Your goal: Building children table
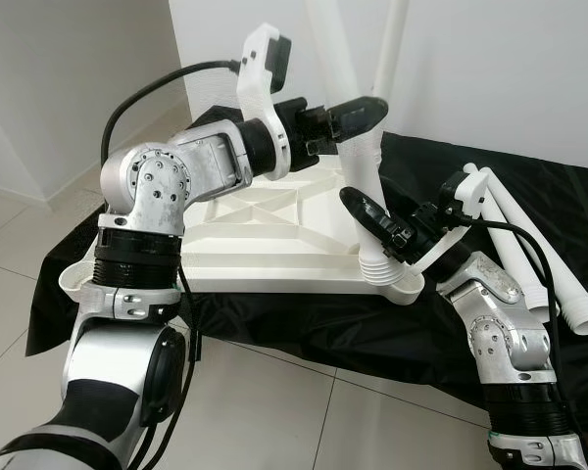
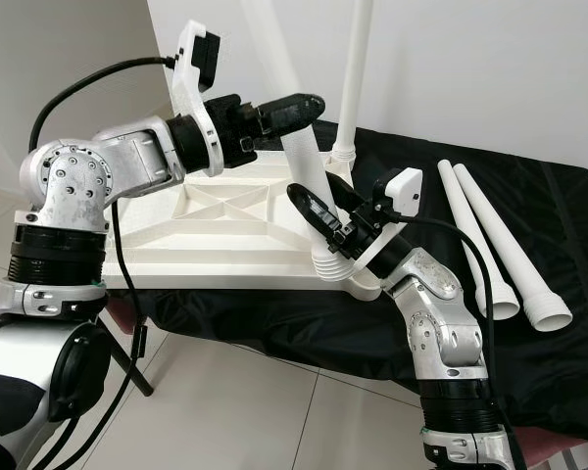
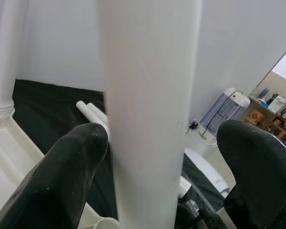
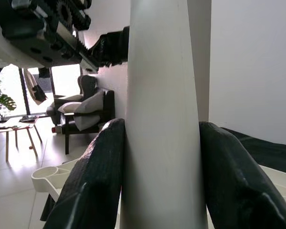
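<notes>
Table leg [image 1: 361, 162] is held above the near-right corner socket [image 1: 397, 281] of the upturned tabletop [image 1: 265, 230], clamped low by the right gripper [image 1: 374, 233]. The left gripper [image 3: 148, 157] is spread around it higher, apparently not touching. Seating is best done with the leg kept upright and pressed straight down.

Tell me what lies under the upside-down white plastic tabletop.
The white plastic tabletop lies on a black cloth that hangs over the front edge toward the pale tiled floor. Whatever supports the cloth beneath is mostly covered, but a thin dark leg of it can be seen.
</notes>
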`<state>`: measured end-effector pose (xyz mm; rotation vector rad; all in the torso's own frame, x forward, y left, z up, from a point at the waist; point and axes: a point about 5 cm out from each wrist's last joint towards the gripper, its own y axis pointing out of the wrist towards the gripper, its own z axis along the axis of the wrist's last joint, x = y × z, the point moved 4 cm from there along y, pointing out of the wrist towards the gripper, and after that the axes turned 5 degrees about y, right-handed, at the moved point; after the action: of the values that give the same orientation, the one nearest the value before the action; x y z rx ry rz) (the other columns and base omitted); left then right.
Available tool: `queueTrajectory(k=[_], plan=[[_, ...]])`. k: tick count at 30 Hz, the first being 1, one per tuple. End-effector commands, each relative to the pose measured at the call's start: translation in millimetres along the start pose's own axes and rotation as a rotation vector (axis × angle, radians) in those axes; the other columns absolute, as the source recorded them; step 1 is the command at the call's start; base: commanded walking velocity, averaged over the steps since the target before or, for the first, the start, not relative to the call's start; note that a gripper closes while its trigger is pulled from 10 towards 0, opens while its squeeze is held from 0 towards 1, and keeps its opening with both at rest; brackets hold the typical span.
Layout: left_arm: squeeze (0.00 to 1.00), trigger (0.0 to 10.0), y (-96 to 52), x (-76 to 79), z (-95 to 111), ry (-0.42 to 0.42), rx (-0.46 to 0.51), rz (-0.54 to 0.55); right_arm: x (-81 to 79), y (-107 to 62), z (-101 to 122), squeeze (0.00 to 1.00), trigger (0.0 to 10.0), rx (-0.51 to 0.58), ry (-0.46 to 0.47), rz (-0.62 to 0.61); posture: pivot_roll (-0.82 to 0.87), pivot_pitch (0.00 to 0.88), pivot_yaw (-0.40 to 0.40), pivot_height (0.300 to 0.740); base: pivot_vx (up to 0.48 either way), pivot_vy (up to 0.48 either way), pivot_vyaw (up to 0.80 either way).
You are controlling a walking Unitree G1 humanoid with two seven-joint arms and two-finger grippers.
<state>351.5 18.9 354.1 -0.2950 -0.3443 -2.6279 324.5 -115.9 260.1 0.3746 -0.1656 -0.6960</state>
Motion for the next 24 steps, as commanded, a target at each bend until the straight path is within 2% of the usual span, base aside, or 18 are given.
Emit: queueTrajectory(k=[1, 14, 15, 16, 17, 22, 24], plan=[[0.0, 10.0, 0.1, 25.8, 10.1, 0.009, 0.046, -0.246, -5.6, 1.6, 1.6, 0.0, 10.0, 0.003, -0.005, 0.027, -0.11, 0.057, 0.059, 0.74, 0.0, 0.0, 0.0], [0.0, 10.0, 4.6, 29.0, 7.4, 0.002, 0.057, -0.25, -4.2, 3.4, 5.1, 0.0, 10.0, 0.012, -0.02, 0.022, -0.12, 0.047, 0.057, 0.74, 0.0, 0.0, 0.0], [0.0, 2.0, 5.4, 29.0, 5.9, 0.004, 0.059, -0.243, -4.0, 3.6, 5.9, 0.0, 10.0, 0.014, -0.021, 0.021, -0.12, 0.045, 0.056, 0.74, 0.0, 0.0, 0.0], [0.0, 2.0, 5.4, 29.0, 5.9, 0.004, 0.059, -0.243, -4.0, 3.6, 5.9, 0.0, 10.0, 0.014, -0.021, 0.021, -0.12, 0.045, 0.056, 0.74, 0.0, 0.0, 0.0], [0.0, 0.0, 5.9, 28.7, 5.3, 0.006, 0.063, -0.238, -4.0, 3.7, 6.3, 0.0, 10.0, 0.015, -0.022, 0.021, -0.12, 0.043, 0.055, 0.74, 0.0, 0.0, 0.0], [0.0, 0.0, 6.4, 27.4, 7.7, 0.012, 0.081, -0.226, -4.0, 4.1, 7.5, 0.0, 10.0, 0.014, -0.024, 0.021, -0.12, 0.042, 0.054, 0.74, 0.0, 0.0, 0.0], [0.0, 0.0, 6.9, 25.4, 5.5, 0.049, 0.072, -0.21, -3.2, 4.3, 8.7, 0.0, 10.0, 0.015, -0.028, 0.018, -0.12, 0.046, 0.053, 0.74, 0.0, 0.0, 0.0]])
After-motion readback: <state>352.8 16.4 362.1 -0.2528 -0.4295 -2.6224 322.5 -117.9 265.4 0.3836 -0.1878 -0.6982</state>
